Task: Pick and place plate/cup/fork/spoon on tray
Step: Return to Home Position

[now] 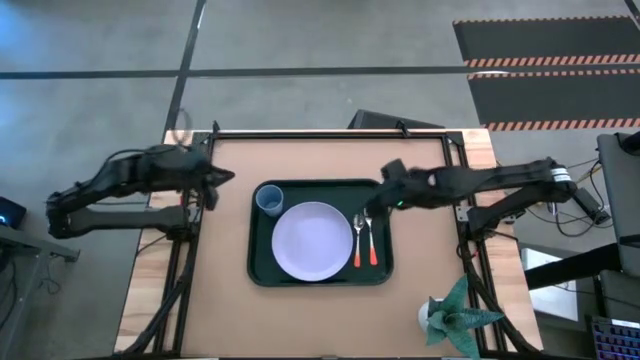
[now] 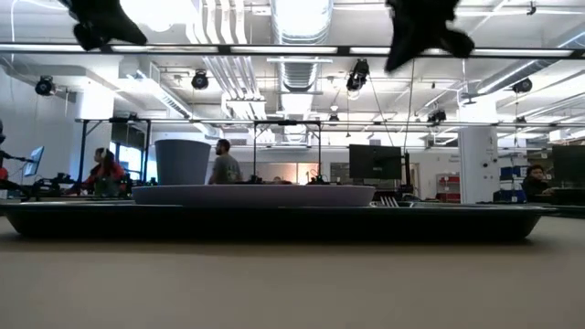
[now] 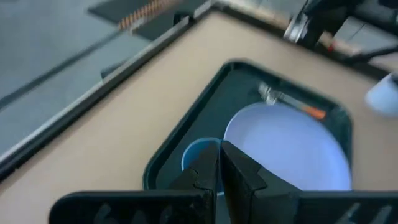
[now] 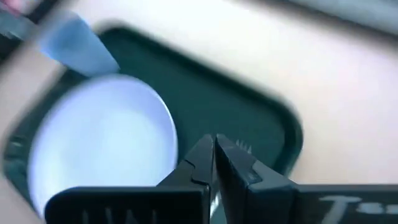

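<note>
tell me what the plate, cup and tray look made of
plate: probably plastic or melamine, matte pale lavender, evenly coloured without glare.
cup: likely plastic, light blue, smooth, thin rim.
tray: looks like moulded plastic, dark green, one piece with rounded corners and raised rim; coated metal can't be ruled out.

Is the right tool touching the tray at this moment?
Apart. The low view shows the right tool high at the picture's top, with open room background between it and the tray below.
</note>
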Motion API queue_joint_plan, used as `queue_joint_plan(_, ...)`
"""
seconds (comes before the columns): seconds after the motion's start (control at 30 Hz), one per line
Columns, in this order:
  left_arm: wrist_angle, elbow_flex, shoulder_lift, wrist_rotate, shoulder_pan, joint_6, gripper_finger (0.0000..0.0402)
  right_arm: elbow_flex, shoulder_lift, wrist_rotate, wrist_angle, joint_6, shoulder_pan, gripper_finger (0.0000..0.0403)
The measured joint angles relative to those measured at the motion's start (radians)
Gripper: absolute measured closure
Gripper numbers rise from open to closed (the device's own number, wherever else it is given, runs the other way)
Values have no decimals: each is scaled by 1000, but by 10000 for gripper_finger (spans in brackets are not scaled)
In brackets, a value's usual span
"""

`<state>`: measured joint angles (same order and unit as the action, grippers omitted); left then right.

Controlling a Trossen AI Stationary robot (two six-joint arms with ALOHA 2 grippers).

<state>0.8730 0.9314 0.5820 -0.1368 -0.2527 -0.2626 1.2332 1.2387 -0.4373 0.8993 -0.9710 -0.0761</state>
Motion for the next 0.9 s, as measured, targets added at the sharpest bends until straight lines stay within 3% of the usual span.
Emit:
queue_joint_plan(0.2, -9, 1, -164, -30, 0, -62, 402, 152, -80, -114, -1, 222, 0, 394)
queue_joint_plan(0.53, -18, -2, -241, -37, 0, 23, 402, 267, -123, -124, 0, 496, -14, 394)
queue_joint_plan(0.7, -20, 3, -245, -59, 0, 13, 402, 289, -124, -111, -23, 514, -24, 394)
queue_joint_plan(0.9, -19, 0, -276, -99, 0, -172, 402, 316, -126, -32, -22, 415, -24, 394)
